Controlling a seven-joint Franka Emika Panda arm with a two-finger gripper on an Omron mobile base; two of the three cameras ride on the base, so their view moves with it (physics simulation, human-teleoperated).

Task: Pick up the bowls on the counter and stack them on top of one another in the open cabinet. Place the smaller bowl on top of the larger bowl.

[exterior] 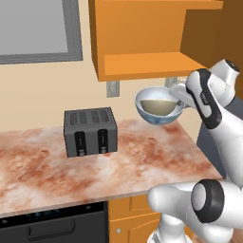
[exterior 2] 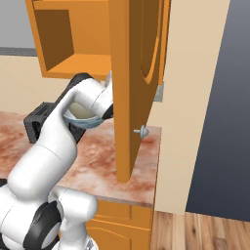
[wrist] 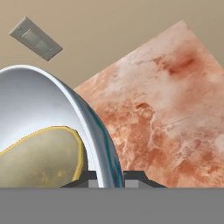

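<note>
The cabinet [exterior: 142,64] shelf lies open above; its door [exterior 2: 134,88] hangs just beside the arm.

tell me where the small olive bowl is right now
The small olive bowl sits inside the big white and blue bowl, which the fingers hold by its rim in the air above the counter, right of the toaster and below the cabinet.

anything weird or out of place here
Yes: the smaller bowl already sits inside the larger bowl, which the gripper holds by its rim in the air above the counter, below the cabinet shelf. Nothing looks spilled or damaged.
</note>
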